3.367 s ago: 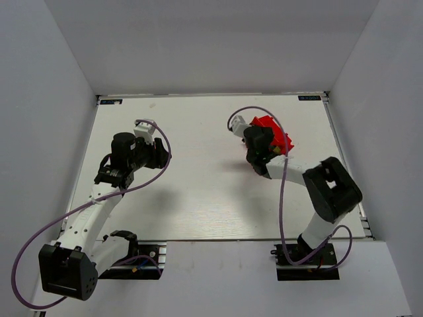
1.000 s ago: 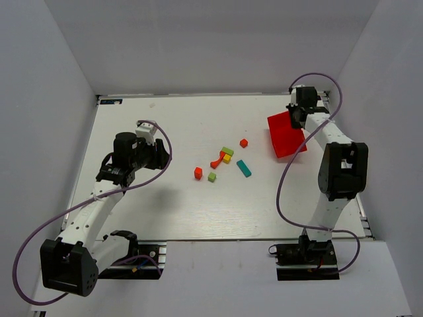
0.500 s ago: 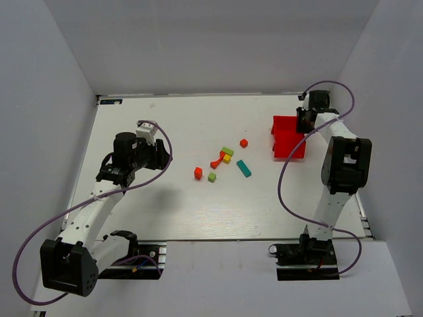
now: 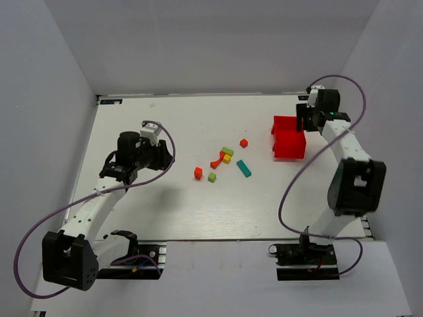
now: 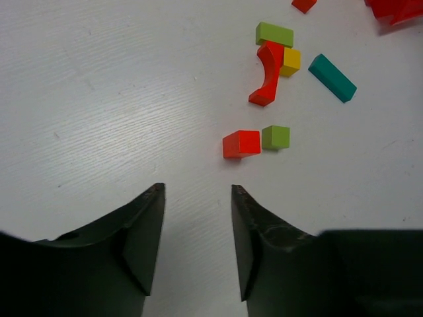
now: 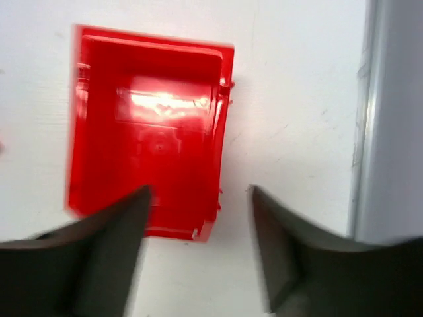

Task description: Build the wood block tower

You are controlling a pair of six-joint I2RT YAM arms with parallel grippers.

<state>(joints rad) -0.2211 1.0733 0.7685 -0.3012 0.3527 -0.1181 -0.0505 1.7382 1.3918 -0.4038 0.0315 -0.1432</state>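
- So the red plastic bin [image 4: 289, 140] is now sitting flat and upright at the far right of the white counter [image 4: 165, 205]. A second ago it was still tilting in the right end effector [image 6: 198, 218], and a few seconds back it was being tipped over the middle.
- That right end effector is hanging just over the bin's right rim with its jaws spread wide and nothing in them. Looks like it's letting go for good.
- The dumped pieces are lying loose mid-counter, none stacked yet. The red wooden arch [image 4: 217, 161] is touching the yellow cube [image 4: 227, 158], and the lime-green flat block [image 4: 227, 151] is sitting right against them on the far side. The teal bar [image 4: 244, 168] is lying just beside that cluster, on the bin's side.
- An orange-red cube [image 5: 241, 143] and a lime-green cube [image 5: 275, 137] are sitting just beside each other nearer the left arm. One small red cube [image 4: 244, 142] is lying apart toward the back.
- The left end effector [image 5: 196, 198] is hovering over bare counter, jaws about half apart and empty, with those two cubes right ahead of it. It's been nudging slightly toward the blocks.
- My read: the unloading is wrapping up, the actual tower building is only starting, and the left arm is probably going for the orange-red cube first.
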